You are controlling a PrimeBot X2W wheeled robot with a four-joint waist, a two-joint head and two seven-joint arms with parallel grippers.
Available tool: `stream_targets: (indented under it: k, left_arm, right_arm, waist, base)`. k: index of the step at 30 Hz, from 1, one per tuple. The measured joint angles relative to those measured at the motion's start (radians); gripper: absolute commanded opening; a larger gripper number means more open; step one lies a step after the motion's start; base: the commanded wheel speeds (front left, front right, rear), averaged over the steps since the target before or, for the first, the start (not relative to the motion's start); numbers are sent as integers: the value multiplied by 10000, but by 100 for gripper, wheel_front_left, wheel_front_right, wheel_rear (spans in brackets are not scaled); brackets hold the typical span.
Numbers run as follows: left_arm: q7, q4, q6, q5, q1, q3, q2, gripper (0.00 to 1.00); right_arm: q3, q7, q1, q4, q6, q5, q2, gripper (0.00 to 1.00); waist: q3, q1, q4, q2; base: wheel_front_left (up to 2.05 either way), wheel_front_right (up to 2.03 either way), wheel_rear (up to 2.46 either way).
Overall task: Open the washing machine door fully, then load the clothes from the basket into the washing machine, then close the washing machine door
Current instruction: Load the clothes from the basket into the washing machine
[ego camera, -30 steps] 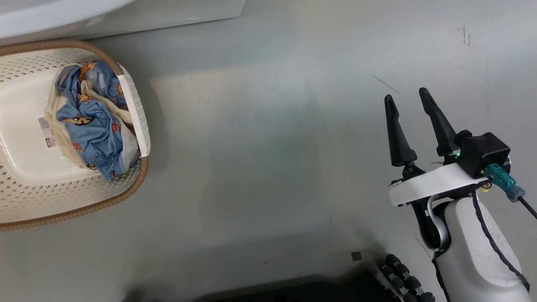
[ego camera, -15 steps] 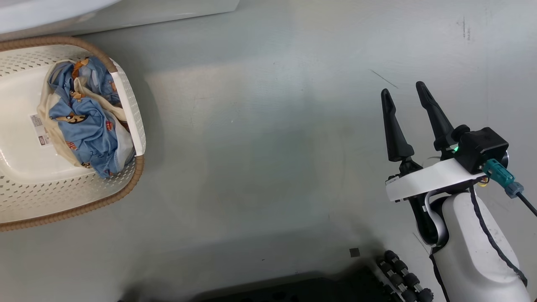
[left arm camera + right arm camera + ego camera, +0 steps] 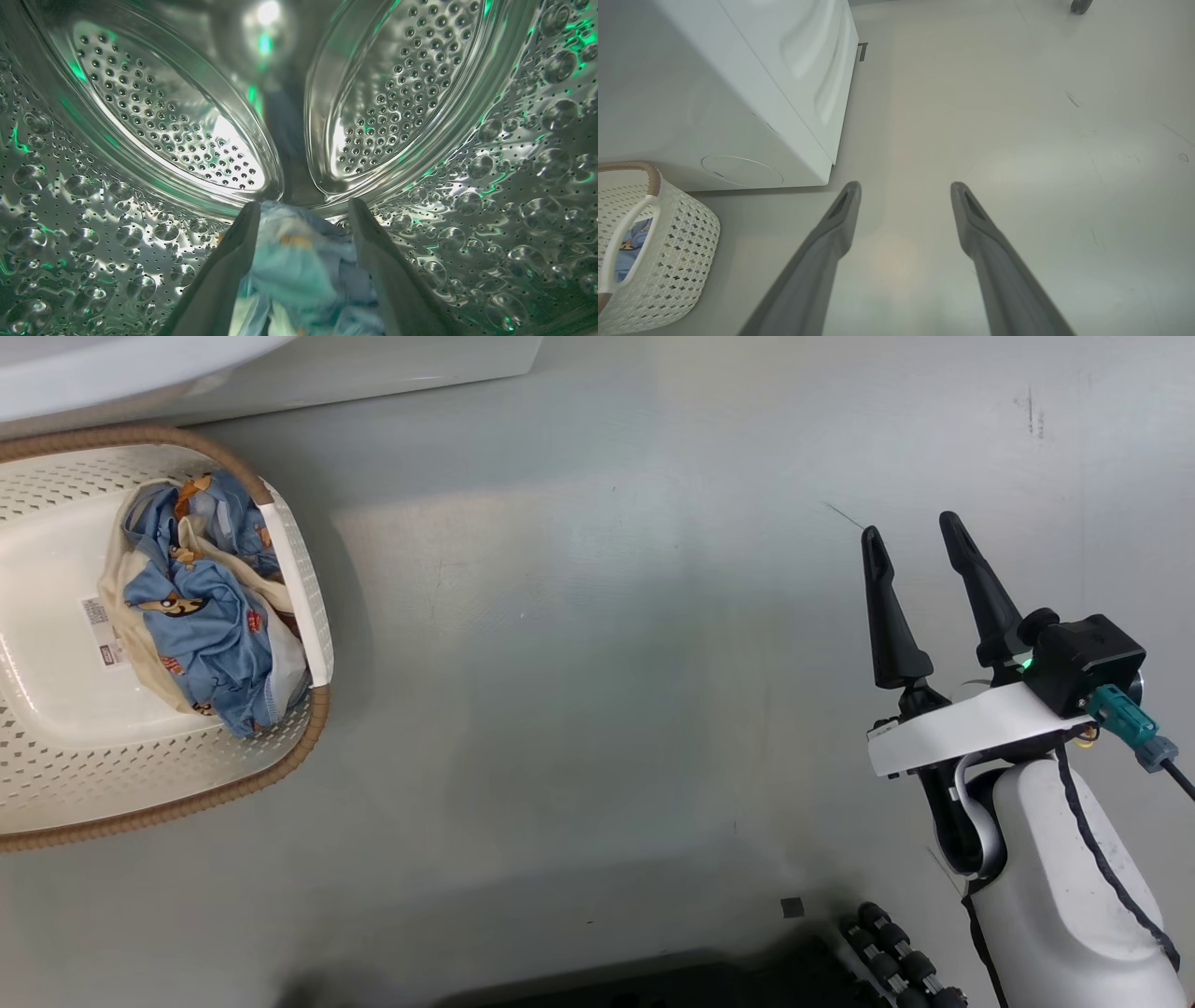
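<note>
The left gripper (image 3: pixel 303 207) has its two long dark fingers spread wide inside the shiny perforated steel drum (image 3: pixel 93 210). A blurred cloth bundle (image 3: pixel 299 270), light blue with an orange spot, lies between the fingers towards their base. Whether it touches them cannot be told.

In the head view, the small cream-white perforated plastic basket (image 3: pixel 187 803) with a brown woven-look rim stands on the floor at the far left. It is just in front of the large white washing machine (image 3: pixel 280 373). Inside it, the clothes (image 3: pixel 201 635) are crumpled against its right wall. They are light blue fabric with small orange and brown cartoon figures and cream-beige parts. A barcode sticker (image 3: pixel 105 633) lies on the bare basket floor to their left.

A wide stretch of pale grey floor (image 3: pixel 597 663) comes next. Well to the right, the right gripper (image 3: pixel 910 527) hangs over it, fingers apart and holding nothing.
</note>
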Motion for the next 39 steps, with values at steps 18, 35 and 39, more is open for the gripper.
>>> stream_targets:
  k: [18, 35, 39]
  left_arm:
    - [-878, 917, 0, -221, 1197, -54, -497, 100]
    - [-1352, 1266, 0, -497, 3420, -104, -869, 100]
    - [-1352, 1204, 0, -497, 3958, -105, -872, 100]
  right_arm:
    - [-416, 0, -212, 121, 0, -6, -244, 100]
    - [-470, 0, -44, 667, 0, -6, -242, 100]
    - [-476, 0, 246, 809, 0, -6, -242, 100]
  waist:
    - [-986, 0, 435, 0]
    - [-2696, -1, 653, 0]
    - [-3231, -1, 684, 0]
  base:
    - [0, 0, 0]
    - [0, 0, 0]
    - [0, 0, 0]
